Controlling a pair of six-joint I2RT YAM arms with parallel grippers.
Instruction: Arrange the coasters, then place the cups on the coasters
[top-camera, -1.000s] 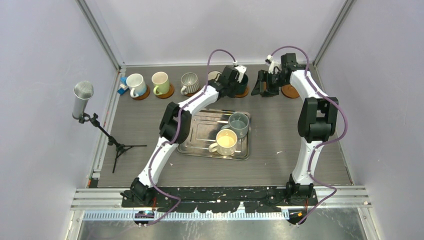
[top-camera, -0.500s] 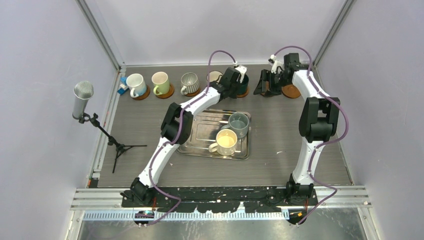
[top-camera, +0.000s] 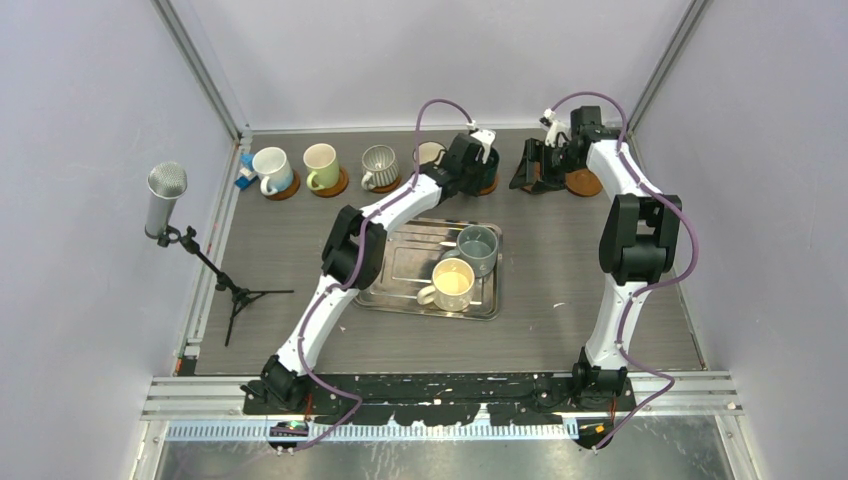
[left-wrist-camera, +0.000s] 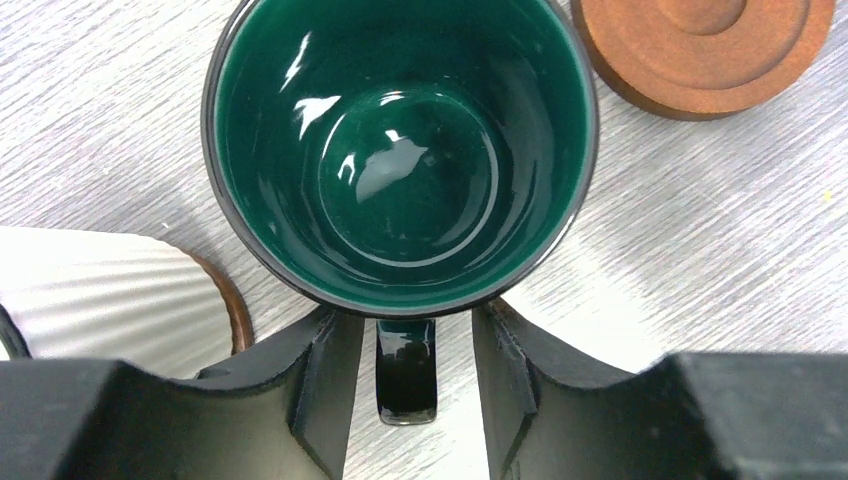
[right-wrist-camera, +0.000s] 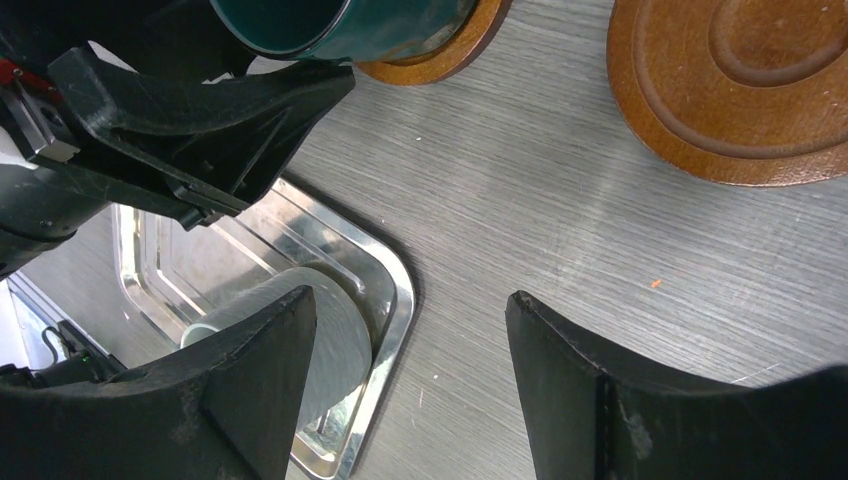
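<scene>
The dark green cup stands upright on a brown coaster at the back of the table, near the middle. The left gripper is right at the cup, with the handle between its two fingers. There is a small gap on each side of the handle, so this gripper is open and not squeezing anything. Just beside the green cup is a white ridged cup on its own coaster. On the other side lies a bare coaster. The right gripper hangs low over the table near there, spread wide with nothing in it. A second bare coaster lies further right. Along the back to the left stand a grey ridged cup, a pale cup and a white cup, each on a coaster. In the middle of the table is a metal tray with a grey-blue cup and a cream cup in it. A microphone stands at the far left.
</scene>
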